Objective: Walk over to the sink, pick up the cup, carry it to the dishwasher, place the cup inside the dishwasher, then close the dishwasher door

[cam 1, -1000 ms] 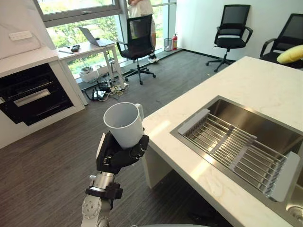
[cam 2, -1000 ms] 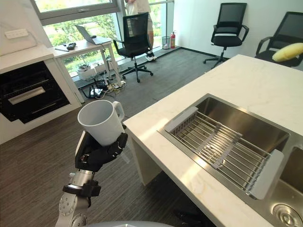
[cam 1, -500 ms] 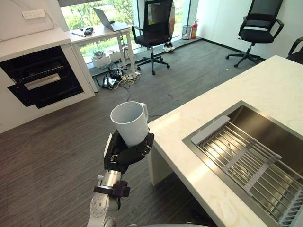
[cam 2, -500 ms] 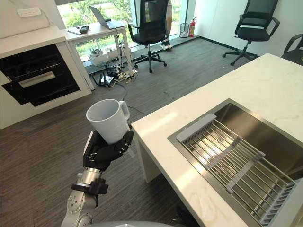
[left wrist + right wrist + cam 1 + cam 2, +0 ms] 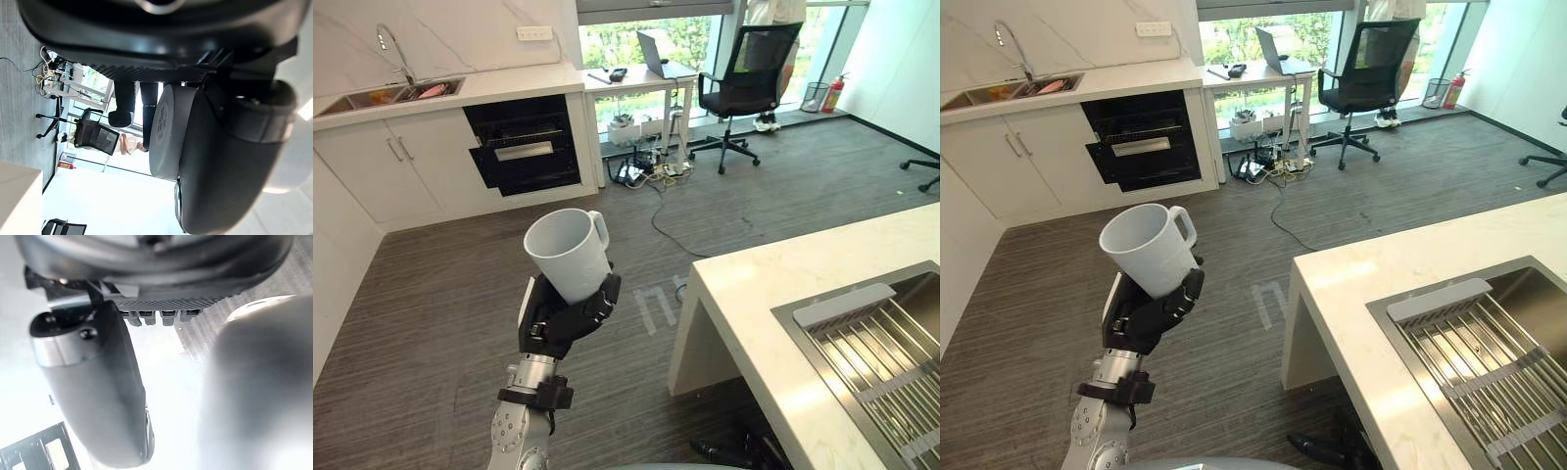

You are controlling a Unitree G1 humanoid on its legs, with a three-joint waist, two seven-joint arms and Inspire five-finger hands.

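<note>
Grey plank floor [image 5: 431, 294] runs to the open dark dishwasher [image 5: 524, 147] at the far wall. Part of the sink [image 5: 915, 294] in the white desk [image 5: 773, 269] is cut off at the edge, and I cannot tell the right robot hand's [image 5: 93, 382] state. The view has swung toward the dishwasher since a second ago. The left robot hand [image 5: 563, 315] stays curled round the white cup [image 5: 570, 257], mouth up above the floor. An office chair [image 5: 744, 83] stands near the window.

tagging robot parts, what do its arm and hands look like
The left arm is silver-grey with a black wrist collar. The left hand is black, with a pale plate on its back. The right hand is dark too.
</note>
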